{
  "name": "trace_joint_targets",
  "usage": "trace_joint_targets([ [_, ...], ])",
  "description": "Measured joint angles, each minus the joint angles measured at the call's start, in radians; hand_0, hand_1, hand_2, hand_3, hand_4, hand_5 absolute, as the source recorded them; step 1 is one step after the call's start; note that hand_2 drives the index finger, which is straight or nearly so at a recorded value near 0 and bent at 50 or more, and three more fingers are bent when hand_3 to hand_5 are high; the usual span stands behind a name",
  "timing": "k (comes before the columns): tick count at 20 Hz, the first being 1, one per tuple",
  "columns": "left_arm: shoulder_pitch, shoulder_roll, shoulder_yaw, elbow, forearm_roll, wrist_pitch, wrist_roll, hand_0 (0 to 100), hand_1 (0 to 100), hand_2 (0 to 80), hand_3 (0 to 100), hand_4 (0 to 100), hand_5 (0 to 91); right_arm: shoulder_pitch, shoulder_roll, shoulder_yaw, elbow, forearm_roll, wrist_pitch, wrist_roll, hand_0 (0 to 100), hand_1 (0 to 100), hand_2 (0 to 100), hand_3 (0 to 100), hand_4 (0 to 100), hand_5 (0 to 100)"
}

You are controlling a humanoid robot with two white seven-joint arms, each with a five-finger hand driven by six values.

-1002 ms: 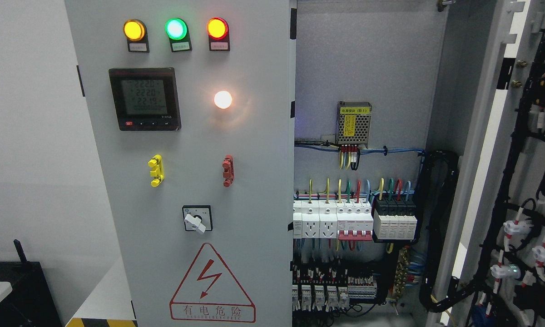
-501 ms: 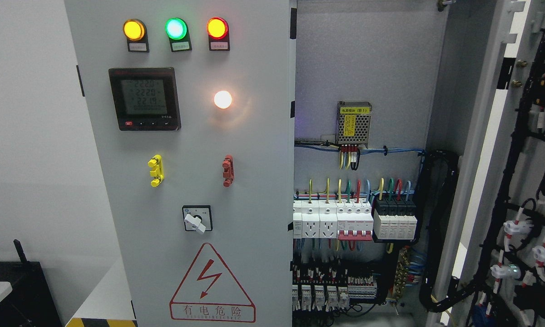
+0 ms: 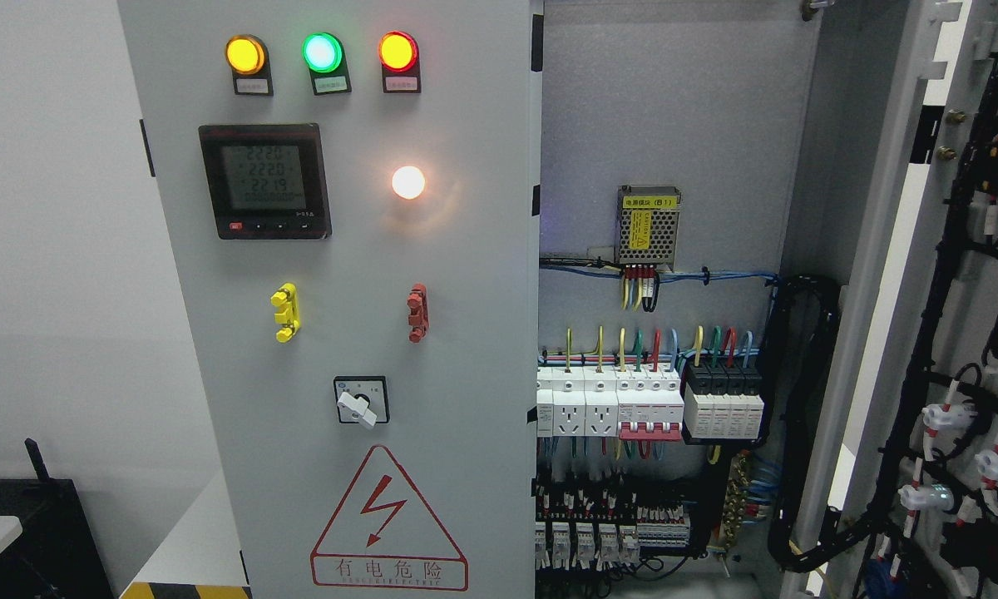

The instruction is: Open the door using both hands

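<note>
Grey steel door, left: the closed left door [image 3: 341, 333] is filling the left-centre of the view, its right edge running straight down beside the open bay.
Door, right: the right door [image 3: 956, 333] is standing swung wide at the right edge, showing its inner face and black wiring looms [image 3: 940, 349].
Open bay: the cabinet interior [image 3: 674, 125] is lying exposed between the two doors, with room across its whole width.
Left door face: three indicator lamps [image 3: 322, 52], a digital meter [image 3: 264, 180], a lit white lamp [image 3: 408, 182], a yellow handle [image 3: 285, 312], a red handle [image 3: 417, 312], a rotary switch [image 3: 361, 400] and a warning triangle [image 3: 388, 520] are sitting on it.
Inside: a power supply [image 3: 649, 223] is hanging above a row of breakers [image 3: 649, 403].
Hands: neither robot hand is showing, so finger state cannot be told.
Left margin: a pale wall [image 3: 58, 249] and a dark box [image 3: 25, 532] are lying beyond the hinge edge.
</note>
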State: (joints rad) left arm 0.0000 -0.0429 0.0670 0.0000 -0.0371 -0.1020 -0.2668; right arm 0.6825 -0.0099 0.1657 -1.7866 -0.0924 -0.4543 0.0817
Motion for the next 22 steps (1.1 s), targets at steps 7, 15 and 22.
trace_joint_targets([
  [7, 0.000, 0.000, 0.000, 0.000, 0.000, 0.002, 0.000, 0, 0, 0.0, 0, 0, 0.0, -0.076, 0.004, -0.010, -0.036, -0.001, -0.066, 0.000, 38, 0, 0, 0, 0, 0],
  [15, 0.000, 0.000, 0.000, 0.000, 0.000, 0.002, 0.000, 0, 0, 0.0, 0, 0, 0.0, -0.207, 0.007, -0.015, -0.053, 0.001, -0.051, 0.000, 38, 0, 0, 0, 0, 0],
  [22, 0.000, 0.000, 0.000, 0.000, 0.000, 0.002, 0.000, 0, 0, 0.0, 0, 0, 0.0, -0.316, 0.008, -0.011, -0.048, 0.003, 0.024, -0.001, 38, 0, 0, 0, 0, 0],
])
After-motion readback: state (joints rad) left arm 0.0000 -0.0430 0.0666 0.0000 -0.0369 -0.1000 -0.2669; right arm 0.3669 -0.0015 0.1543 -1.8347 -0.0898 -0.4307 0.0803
